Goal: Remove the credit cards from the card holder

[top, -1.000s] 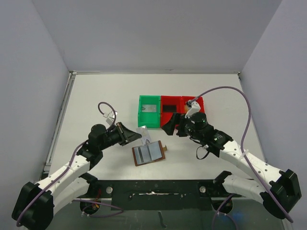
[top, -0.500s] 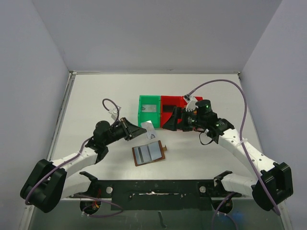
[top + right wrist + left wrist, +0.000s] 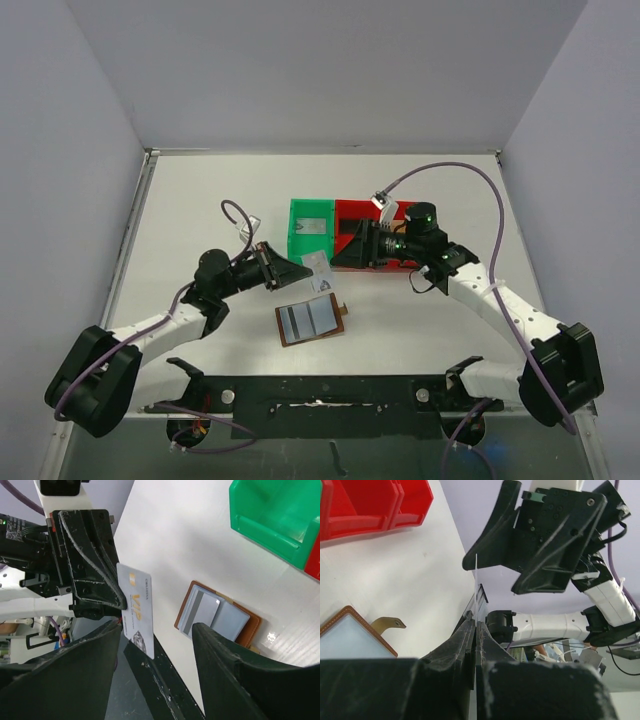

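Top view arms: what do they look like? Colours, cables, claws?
The left arm and right arm are white shells with black joints and bases. The left claw and right claw are black, with broad wedge-shaped fingers. A purple cable loops along each arm.

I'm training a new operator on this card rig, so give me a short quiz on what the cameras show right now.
1. True or false: the left gripper is shut on a pale card, holding it clear of the table.
2. The card holder is: A) folded shut on the table; B) lying open on the table; C) held in the air.
3. Fill in: the right gripper has its jaws ____.
Key: 1 true; 2 B; 3 open.
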{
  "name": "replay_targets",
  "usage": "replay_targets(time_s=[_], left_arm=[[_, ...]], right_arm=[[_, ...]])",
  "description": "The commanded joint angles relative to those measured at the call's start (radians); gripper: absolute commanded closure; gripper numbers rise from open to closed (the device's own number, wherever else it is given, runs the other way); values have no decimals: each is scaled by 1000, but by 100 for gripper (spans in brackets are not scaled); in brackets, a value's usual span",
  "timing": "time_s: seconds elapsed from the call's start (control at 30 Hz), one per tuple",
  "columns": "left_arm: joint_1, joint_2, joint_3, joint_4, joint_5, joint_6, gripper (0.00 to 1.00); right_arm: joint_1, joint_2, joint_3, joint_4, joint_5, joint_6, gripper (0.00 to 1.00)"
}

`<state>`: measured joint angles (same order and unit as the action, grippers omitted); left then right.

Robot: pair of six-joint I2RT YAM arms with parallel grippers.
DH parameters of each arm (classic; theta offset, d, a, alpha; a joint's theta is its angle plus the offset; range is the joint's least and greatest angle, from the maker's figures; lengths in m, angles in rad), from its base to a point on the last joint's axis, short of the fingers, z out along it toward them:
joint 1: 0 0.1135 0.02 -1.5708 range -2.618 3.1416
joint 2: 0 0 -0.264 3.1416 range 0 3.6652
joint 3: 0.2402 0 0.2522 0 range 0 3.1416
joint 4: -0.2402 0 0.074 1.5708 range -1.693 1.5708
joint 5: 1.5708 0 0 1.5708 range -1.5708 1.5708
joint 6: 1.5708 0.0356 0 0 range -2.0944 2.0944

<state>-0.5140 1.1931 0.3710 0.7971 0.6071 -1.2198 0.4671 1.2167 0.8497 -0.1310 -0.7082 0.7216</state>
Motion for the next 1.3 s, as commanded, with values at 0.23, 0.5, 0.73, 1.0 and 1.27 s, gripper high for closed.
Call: replay_targets(time_s=[0.23,0.5,0.73,1.0,1.27], left_arm=[[14,-80,36,78,121,44,100],[50,-67,33,74,164,49,100],[62,-37,41,102,180,39,100],[80,-54,20,100,180,41,100],[105,-116,139,-330,147,274,25]], right_arm=[[84,102,4,246,-122,58,56],[111,91,-45,329,-164,111,77],[105,50,-99,455,-257,146,79],[86,61,-101,466,-278,147,100],[82,89,13,241,-110,-19,100]])
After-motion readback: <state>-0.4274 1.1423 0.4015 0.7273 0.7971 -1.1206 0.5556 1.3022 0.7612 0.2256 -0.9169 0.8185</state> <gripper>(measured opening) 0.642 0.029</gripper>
